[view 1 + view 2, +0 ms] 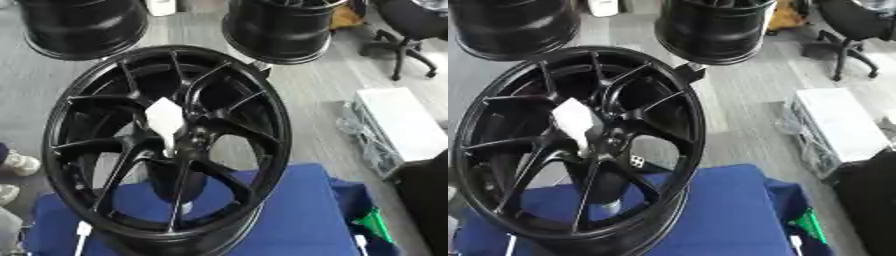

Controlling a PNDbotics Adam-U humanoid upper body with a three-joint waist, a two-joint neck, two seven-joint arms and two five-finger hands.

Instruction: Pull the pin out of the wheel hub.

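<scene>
I see the black wheel hub [166,145] lying tilted on the blue cloth [289,215], its rim nearly filling my view. A white pin [164,120] sticks out at its centre, between the spokes. Neither hand shows, so I cannot tell how the fingers stand. Grey floor lies open right of the rim, before the white cabinet [398,125]. 2 more black wheels [280,27] stand behind.

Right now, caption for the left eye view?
Black wheel face up on blue cloth, white pin in its hub; no hands visible.
</scene>
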